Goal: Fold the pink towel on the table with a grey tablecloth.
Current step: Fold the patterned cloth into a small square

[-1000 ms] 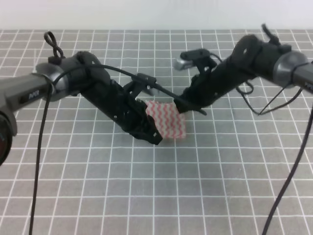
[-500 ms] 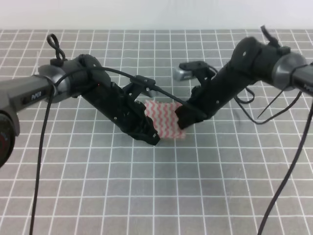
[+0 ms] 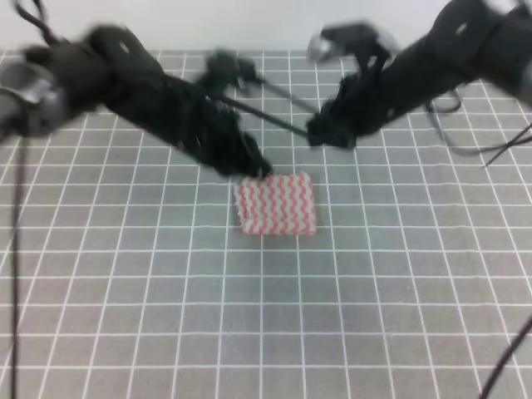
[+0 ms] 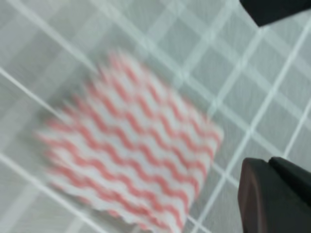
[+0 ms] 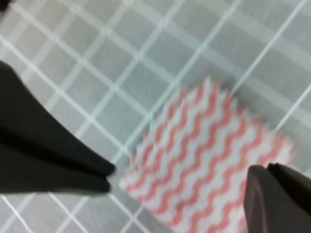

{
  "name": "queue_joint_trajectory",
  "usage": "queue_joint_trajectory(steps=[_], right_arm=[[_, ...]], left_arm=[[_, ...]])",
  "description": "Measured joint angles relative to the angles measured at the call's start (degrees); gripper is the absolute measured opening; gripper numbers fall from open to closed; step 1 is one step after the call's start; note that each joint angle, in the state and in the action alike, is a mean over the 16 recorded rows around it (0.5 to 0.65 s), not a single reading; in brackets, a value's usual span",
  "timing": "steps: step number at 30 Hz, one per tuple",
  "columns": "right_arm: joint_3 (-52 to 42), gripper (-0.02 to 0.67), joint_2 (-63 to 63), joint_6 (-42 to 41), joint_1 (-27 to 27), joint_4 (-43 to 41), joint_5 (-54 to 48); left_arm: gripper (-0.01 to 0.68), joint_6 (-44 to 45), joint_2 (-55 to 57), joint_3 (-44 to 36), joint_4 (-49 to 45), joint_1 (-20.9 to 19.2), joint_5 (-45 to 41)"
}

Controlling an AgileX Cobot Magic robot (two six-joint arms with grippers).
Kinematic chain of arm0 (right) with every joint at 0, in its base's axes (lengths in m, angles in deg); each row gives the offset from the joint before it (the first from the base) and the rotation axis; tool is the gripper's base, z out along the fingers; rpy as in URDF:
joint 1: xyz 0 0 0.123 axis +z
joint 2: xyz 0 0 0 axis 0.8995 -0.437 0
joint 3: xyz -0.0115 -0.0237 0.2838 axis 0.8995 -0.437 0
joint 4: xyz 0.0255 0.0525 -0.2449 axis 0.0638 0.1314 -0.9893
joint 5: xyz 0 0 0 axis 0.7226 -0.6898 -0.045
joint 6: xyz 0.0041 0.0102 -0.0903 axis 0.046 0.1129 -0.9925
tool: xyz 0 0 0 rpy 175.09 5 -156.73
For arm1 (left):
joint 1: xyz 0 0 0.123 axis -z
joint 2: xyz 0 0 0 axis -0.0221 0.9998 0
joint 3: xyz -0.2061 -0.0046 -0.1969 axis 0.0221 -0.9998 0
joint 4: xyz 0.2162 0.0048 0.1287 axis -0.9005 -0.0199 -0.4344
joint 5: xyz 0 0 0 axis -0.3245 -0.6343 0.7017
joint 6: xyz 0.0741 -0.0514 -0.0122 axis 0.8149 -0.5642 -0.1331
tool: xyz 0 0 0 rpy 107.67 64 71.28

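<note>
L black gripper (image 3: 253,164) hangs just above the towel's top-left corner, holding nothing; opening too blurred to tell. Folded pink-and-white zigzag towel (image 3: 277,204) lies flat mid grey grid-lined tablecloth (image 3: 399,291), free of both. R black gripper (image 3: 328,135) up-right, empty, jaws apart.

The pink towel (image 3: 277,204) is showing as thin, soft cloth with a matt, wavy-striped weave. The surface (image 3: 166,299) is wearing matt grey cloth printed with white lines. The left tool (image 3: 249,162) and right tool (image 3: 328,133) are looking like matt black plastic.
</note>
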Motion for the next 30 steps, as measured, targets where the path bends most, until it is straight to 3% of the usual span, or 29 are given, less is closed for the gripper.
queue_joint_trajectory(steps=[11,22,30], right_arm=[[-10.4,-0.016,19.2,-0.3,-0.5,2.3,12.2],[-35.9,-0.016,40.0,-2.7,-0.5,11.2,34.4],[-49.0,-0.016,51.2,-5.6,-0.5,16.3,40.8]], left_arm=[[-0.001,-11.0,-22.9,-8.2,-11.3,0.0,10.9],[-0.001,-20.7,-49.8,-32.8,-14.7,0.0,25.3],[-0.001,-26.2,-67.0,-48.6,-14.9,0.0,28.5]])
